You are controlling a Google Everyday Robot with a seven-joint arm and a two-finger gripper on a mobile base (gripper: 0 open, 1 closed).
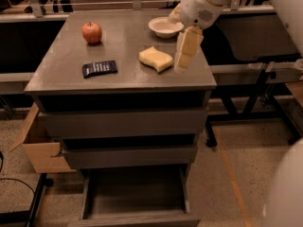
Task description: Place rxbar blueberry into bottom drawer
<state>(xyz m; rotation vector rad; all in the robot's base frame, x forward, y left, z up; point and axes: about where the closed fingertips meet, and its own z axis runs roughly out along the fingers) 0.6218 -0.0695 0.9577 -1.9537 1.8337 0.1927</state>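
On the cabinet top (61, 67), sponge (155, 59) between rxbar blueberry (99, 68) and gripper (182, 64), its openness unclear; apple (92, 32) and bowl (165, 26) behind.

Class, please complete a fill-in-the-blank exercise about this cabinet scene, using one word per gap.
1. The rxbar blueberry lies on the cabinet top, in front of the red ____.
2. The pincer hangs over the top, right beside the pale yellow ____.
3. The bottom drawer stands ____, not shut.
4. The white ____ sits at the back of the top, near the arm.

Missing words: apple; sponge; open; bowl.
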